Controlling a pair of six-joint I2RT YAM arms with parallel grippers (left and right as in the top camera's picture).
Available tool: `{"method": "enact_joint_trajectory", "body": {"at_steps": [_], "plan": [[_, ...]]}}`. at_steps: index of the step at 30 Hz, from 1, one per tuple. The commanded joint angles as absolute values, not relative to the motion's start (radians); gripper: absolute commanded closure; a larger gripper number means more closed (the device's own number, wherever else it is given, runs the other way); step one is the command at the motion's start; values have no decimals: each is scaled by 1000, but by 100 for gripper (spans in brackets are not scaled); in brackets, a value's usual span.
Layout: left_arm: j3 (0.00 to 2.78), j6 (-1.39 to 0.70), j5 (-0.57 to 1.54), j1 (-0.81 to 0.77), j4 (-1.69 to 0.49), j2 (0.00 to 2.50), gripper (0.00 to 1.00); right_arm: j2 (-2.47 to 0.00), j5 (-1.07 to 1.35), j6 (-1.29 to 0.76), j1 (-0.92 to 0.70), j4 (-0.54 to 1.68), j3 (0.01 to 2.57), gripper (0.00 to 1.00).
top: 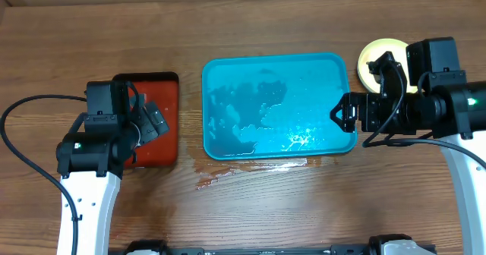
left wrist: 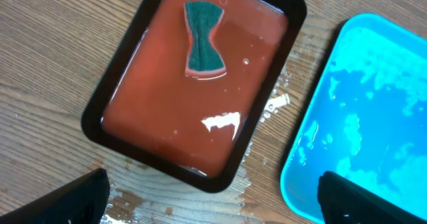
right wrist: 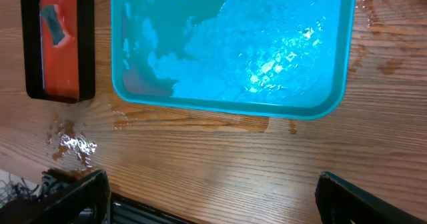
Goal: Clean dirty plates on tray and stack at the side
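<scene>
Both spread wide, the left gripper [left wrist: 213, 187] is hovering above the red tray [left wrist: 167, 137] holding a sponge [left wrist: 203, 37], the right gripper [right wrist: 212, 184] beside the blue tray [right wrist: 230, 107], plates [top: 370, 54] just behind it.

Overhead, the plates [top: 369, 53] at far right sit partly under the right arm [top: 425, 107]. Only a yellow-green rim and part of the face poke out, so no way to count them. The left arm [top: 95, 145] covers about half the red tray [top: 168, 96]. In the left wrist view the tray [left wrist: 360, 117] runs off the right edge, and in the right wrist view its far rim is cropped too.
</scene>
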State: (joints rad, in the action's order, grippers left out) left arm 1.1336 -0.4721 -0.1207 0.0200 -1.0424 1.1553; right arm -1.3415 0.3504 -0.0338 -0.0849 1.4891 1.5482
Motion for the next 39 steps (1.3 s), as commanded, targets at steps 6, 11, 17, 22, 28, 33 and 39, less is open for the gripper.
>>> {"method": "enact_joint_trajectory", "body": {"at_steps": [6,11,17,22,28,33,39], "plan": [[1127,-487,-138,20,-1039,1159,0,-1207,322,-25,-55,1435,1542,0],[1127,-487,-138,20,-1039,1159,0,-1006,333,-25,-55,1275,1376,0],[1127,-487,-138,20,-1039,1159,0,-714,334,-26,-55,988,1009,0],[1127,-487,-138,20,-1039,1159,0,-517,334,-26,-56,701,707,0],[1127,-487,-138,20,-1039,1159,0,-313,331,-26,-56,377,412,0],[1127,-487,-138,20,-1039,1159,0,-162,309,-26,-59,159,210,0],[1127,-487,-138,20,-1039,1159,0,-24,242,-26,-59,26,83,0]]}}
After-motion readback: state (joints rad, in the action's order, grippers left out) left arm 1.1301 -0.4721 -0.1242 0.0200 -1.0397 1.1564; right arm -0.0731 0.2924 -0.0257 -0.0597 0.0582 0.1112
